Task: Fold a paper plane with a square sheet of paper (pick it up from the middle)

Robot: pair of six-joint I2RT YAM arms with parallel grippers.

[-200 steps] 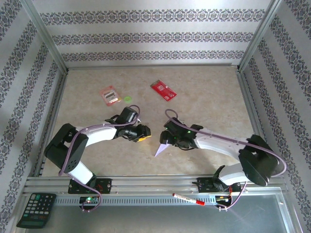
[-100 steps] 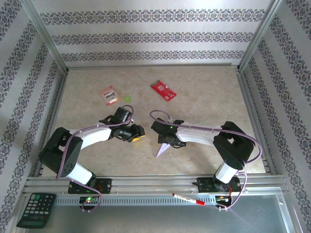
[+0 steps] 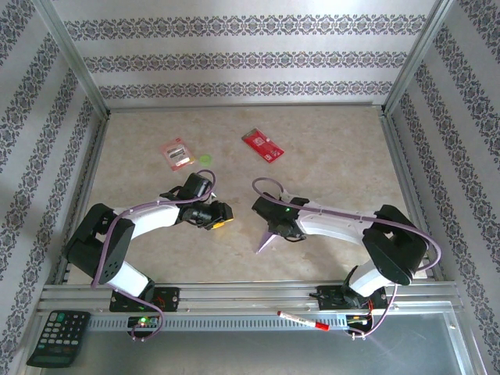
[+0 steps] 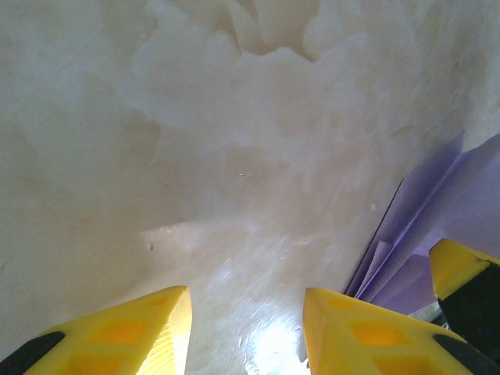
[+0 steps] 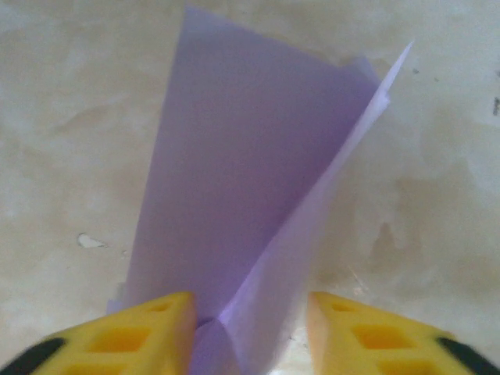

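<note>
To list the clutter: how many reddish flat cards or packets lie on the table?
2. The pink-red packet lies far left; the red card lies to its right, near the far middle. Some may be hidden.

We see a pale lilac paper plane (image 3: pixel 266 241) on the beige marbled table (image 3: pixel 336 156); beyond the plane, a red card (image 3: pixel 262 145).

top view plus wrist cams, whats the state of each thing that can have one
left gripper: open, empty, above bare table
right gripper: open, astride the rear fold of the plane, not pinching it
plane: folded into a pointed dart, on the table
card: flat on the table, far side
packet: flat on the table, far side
</note>
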